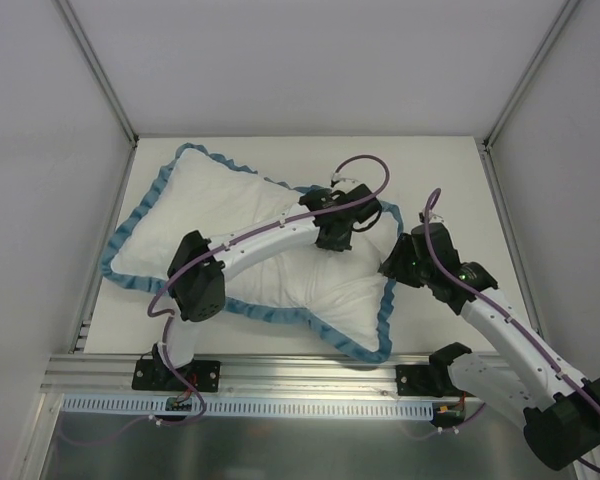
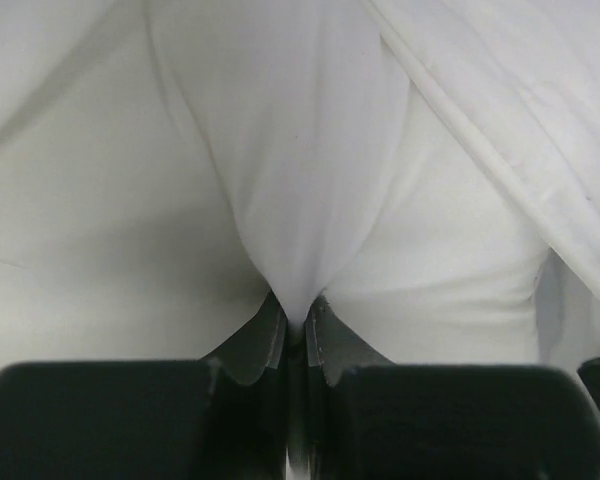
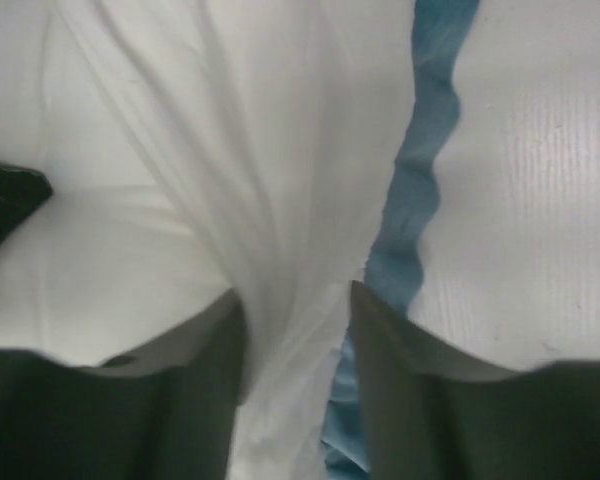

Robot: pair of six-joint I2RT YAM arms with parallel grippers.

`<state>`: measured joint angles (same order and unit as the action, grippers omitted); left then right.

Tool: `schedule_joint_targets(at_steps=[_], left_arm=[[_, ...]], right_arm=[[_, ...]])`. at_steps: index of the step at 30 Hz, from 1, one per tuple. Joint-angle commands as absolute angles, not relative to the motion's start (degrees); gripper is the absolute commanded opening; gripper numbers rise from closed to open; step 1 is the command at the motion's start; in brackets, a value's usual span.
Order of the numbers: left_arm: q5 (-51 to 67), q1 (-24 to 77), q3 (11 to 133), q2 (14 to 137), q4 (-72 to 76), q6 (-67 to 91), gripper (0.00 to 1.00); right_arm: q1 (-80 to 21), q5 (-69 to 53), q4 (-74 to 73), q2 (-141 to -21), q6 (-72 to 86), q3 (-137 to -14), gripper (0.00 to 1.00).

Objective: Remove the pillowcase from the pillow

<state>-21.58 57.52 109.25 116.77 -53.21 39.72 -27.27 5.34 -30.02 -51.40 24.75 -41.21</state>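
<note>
The pillowcase (image 1: 195,225) lies white side up on the table, its teal ruffled edge (image 1: 130,225) running round it, plump at the left and pinched narrow in the middle. My left gripper (image 1: 338,232) reaches across to its upper right part. In the left wrist view it (image 2: 298,318) is shut on a tented fold of smooth white cloth, apparently the pillow (image 2: 290,200), beside a hemmed white flap (image 2: 480,150). My right gripper (image 1: 390,262) is at the cover's right edge. Its open jaws (image 3: 298,320) straddle bunched white pillowcase cloth (image 3: 280,200) next to the teal frill (image 3: 410,200).
The white table (image 1: 450,190) has grey walls and metal posts close on the left, back and right. An aluminium rail (image 1: 310,375) with both arm bases runs along the near edge. Bare table (image 3: 540,200) shows right of the frill.
</note>
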Motion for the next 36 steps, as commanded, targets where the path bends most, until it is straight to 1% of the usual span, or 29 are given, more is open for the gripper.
schedule_joint_targets(at_steps=[1, 2, 5, 8, 13, 15, 16, 17, 19, 20, 21, 22, 24, 25, 26, 31, 34, 36], left_arm=[[-9.26, 57.39, 99.16, 111.72, -49.32, 38.85, 0.0], [-8.18, 57.22, 97.66, 110.23, -48.44, 38.85, 0.0], [-6.24, 57.13, 93.61, 106.36, -46.94, 39.37, 0.0], [-4.49, 57.13, 91.41, 103.98, -46.06, 40.16, 0.0], [-3.61, 57.22, 88.51, 101.6, -44.83, 40.78, 0.0], [-2.82, 57.3, 87.98, 100.73, -44.3, 40.69, 0.0], [-2.64, 57.3, 87.72, 100.37, -44.21, 40.69, 0.0], [-2.64, 57.39, 87.63, 99.24, -44.12, 40.69, 0.0], [-3.25, 57.3, 86.84, 97.65, -44.12, 40.78, 0.0], [-3.69, 57.3, 86.49, 96.69, -44.12, 40.78, 0.0], [-4.3, 57.3, 85.79, 94.77, -44.12, 40.69, 0.0], [-4.65, 57.22, 85.35, 93.79, -44.21, 40.69, 0.0], [-3.88, 57.13, 84.29, 90.98, -44.12, 39.82, 0.0], [-3.61, 57.13, 83.68, 89.92, -44.12, 39.81, 0.0], [-3.6, 57.22, 82.19, 87.65, -44.12, 40.42, 0.0], [-5.09, 57.13, 76.56, 79.64, -44.12, 42.97, 0.0], [-6.23, 57.13, 72.17, 70.79, -44.12, 46.57, 0.0], [-6.68, 57.13, 70.93, 67.52, -44.21, 47.63, 0.0]], right_arm=[[-27.33, 8.78, -32.52, -52.82, 20.32, -45.15, 0.54], [-27.33, 9.22, -32.95, -53.52, 19.17, -46.39, 0.68], [-27.33, 8.53, -34.01, -57.38, 15.48, -51.57, 0.82], [-27.33, 6.68, -33.4, -61.34, 13.8, -55.09, 0.84], [-27.33, 3.35, -30.24, -67.05, 13.88, -58.0, 0.83], [-27.33, 3.51, -29.1, -69.95, 13.97, -58.62, 0.79], [-27.25, 4.3, -29.09, -70.92, 13.97, -59.32, 0.75], [-27.16, 5.09, -29.18, -72.75, 13.89, -59.59, 0.65], [-26.46, 5.98, -29.35, -74.26, 13.71, -60.11, 0.53], [-25.15, 6.06, -29.27, -74.79, 13.71, -60.03, 0.39], [-24.35, 6.5, -29.44, -75.14, 13.8, -59.86, 0.33], [-22.17, 6.5, -29.36, -75.15, 13.97, -59.16, 0.24], [-19.7, 6.33, -29.18, -74.54, 14.24, -58.45, 0.13], [-17.51, 6.24, -28.92, -74.44, 13.98, -58.1, 0.03], [-16.45, 6.24, -28.66, -74.44, 13.71, -57.92, 0.01], [-9.77, 3.52, -27.07, -77.16, 12.66, -57.3, 0.01], [-8.35, 2.81, -26.37, -78.66, 11.95, -58.36, 0.01], [-7.39, 1.76, -26.11, -79.19, 12.13, -59.32, 0.01]])
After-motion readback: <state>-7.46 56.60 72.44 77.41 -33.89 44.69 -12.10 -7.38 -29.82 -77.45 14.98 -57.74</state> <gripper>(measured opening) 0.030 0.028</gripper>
